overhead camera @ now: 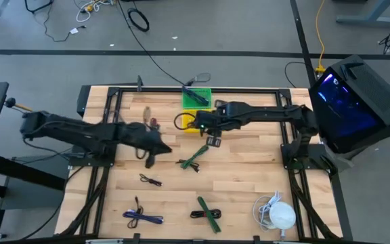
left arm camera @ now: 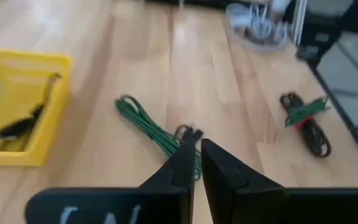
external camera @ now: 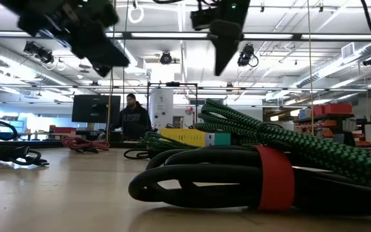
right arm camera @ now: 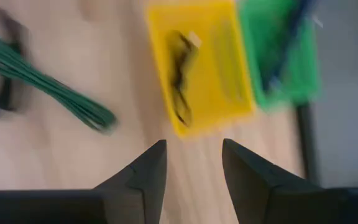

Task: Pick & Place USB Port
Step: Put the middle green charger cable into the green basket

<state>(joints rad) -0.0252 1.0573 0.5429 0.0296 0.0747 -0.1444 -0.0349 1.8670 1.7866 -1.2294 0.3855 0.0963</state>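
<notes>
Grippers hover mid-frame in the high view: left gripper (overhead camera: 148,161) closed and empty, just left of the green cable (overhead camera: 193,158); right gripper (overhead camera: 213,141) open, just right of the yellow bin (overhead camera: 189,123) holding a black cable (right arm camera: 180,59).

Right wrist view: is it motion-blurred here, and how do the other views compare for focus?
Right wrist view: smeared, the yellow bin and green cable streaked. Left wrist view: softer, with the same green cable readable. Low view: the near black cable bundle is sharp and the ceiling lights glare. High view: evenly lit, sharp.
</notes>
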